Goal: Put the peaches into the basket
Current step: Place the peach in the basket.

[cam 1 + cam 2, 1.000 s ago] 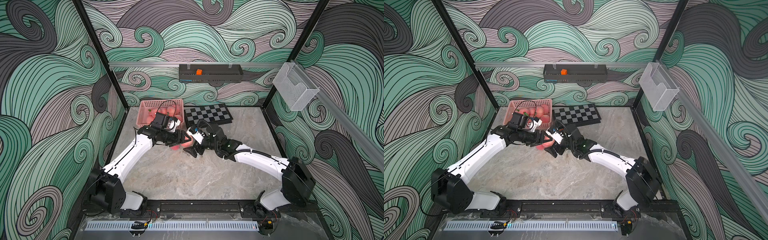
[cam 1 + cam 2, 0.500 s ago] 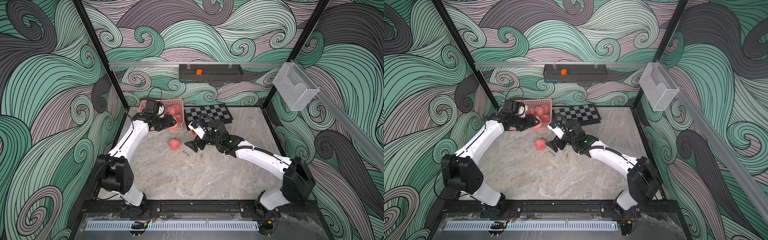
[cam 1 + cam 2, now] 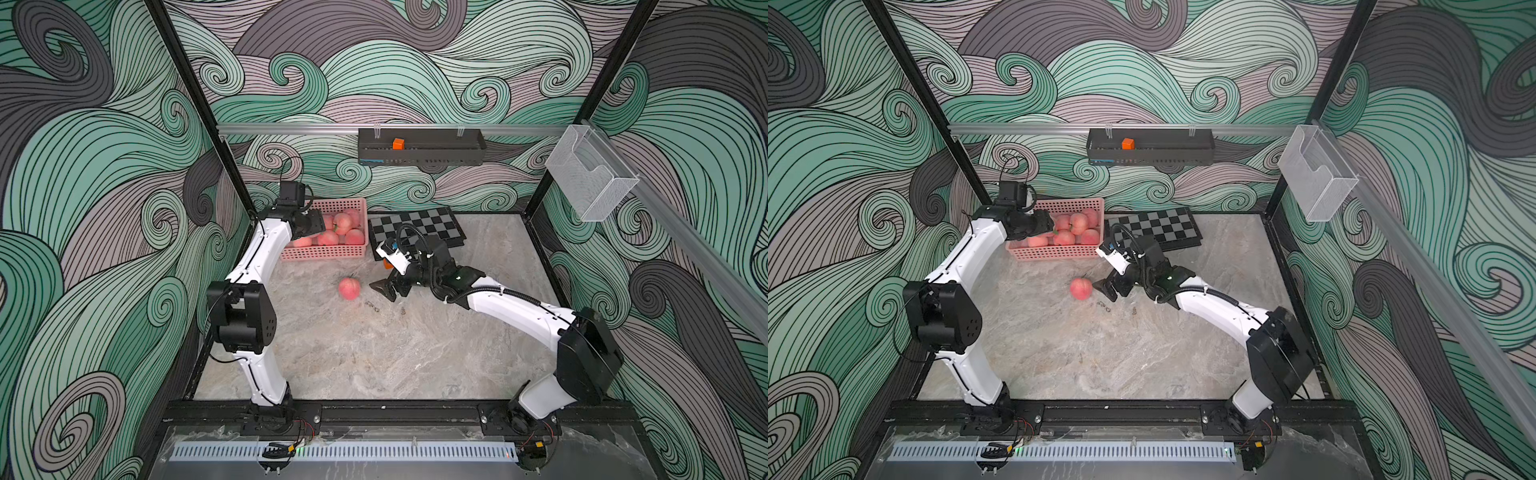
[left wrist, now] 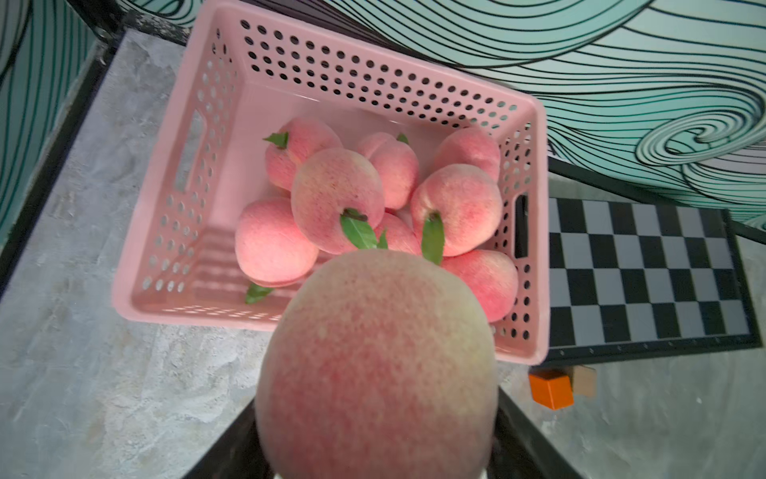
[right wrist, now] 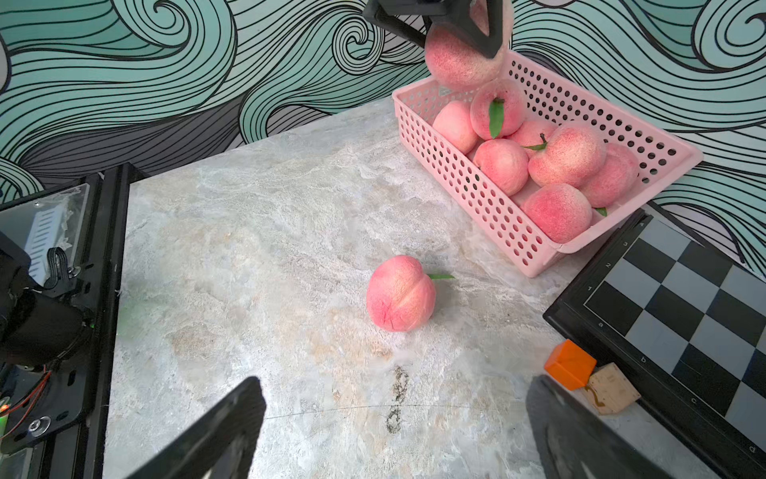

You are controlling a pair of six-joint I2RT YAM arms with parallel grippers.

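Carrying everything: grey marble worktop (image 3: 374, 353). Pink basket (image 3: 324, 252) in back left corner, checkered board (image 3: 415, 226) just beside it. Pile of peaches (image 3: 343, 226) inside basket. Left jaws pinching one more peach (image 4: 377, 365) above basket. Right jaws spread wide, holding nothing, near lone peach (image 3: 349, 288) on worktop. Orange cube (image 5: 570, 365) just beside wooden cube (image 5: 609, 387), next to board.

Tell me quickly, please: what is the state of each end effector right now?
Left end effector: closed on a peach, above the basket.
Right end effector: open, empty, near the loose peach.
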